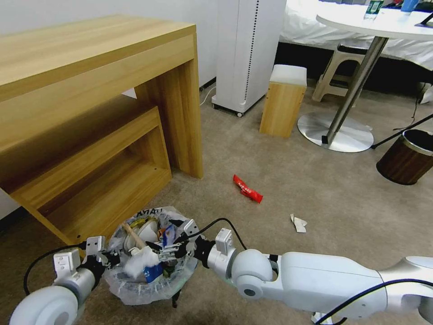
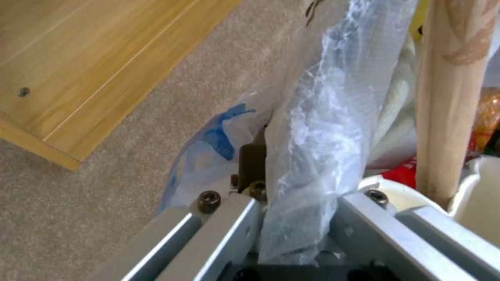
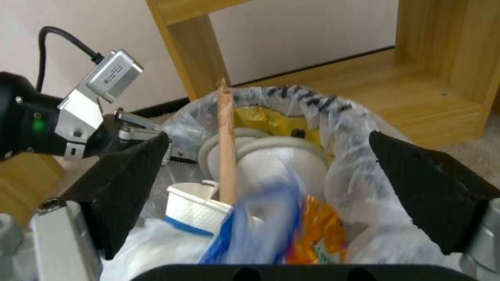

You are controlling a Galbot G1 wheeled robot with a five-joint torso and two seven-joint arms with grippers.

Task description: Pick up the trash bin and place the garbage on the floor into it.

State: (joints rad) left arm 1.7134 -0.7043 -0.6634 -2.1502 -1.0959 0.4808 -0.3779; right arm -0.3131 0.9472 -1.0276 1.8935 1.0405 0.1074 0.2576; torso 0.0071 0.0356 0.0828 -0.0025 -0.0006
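Observation:
The trash bin (image 1: 153,289) hangs just above the floor (image 1: 315,189), lined with a crinkled clear bag and full of garbage. My left gripper (image 1: 110,259) is shut on the bin's near-left rim; in the left wrist view the bag (image 2: 323,117) is pinched in the left gripper (image 2: 297,218). Over the bin's mouth my right gripper (image 1: 169,252) is open, its black pads (image 3: 125,187) wide apart. A blurred blue-and-white piece (image 3: 260,222) lies below them, beside a paper cup (image 3: 195,210) and a wooden stick (image 3: 226,156). A red wrapper (image 1: 247,188) and a paper scrap (image 1: 298,223) lie on the carpet.
A wooden desk (image 1: 90,90) with a low shelf stands close on the left of the bin. Farther off are a small wooden stool (image 1: 283,101), a round table's metal foot (image 1: 336,131) and a brown cylindrical bin (image 1: 406,158) at the right.

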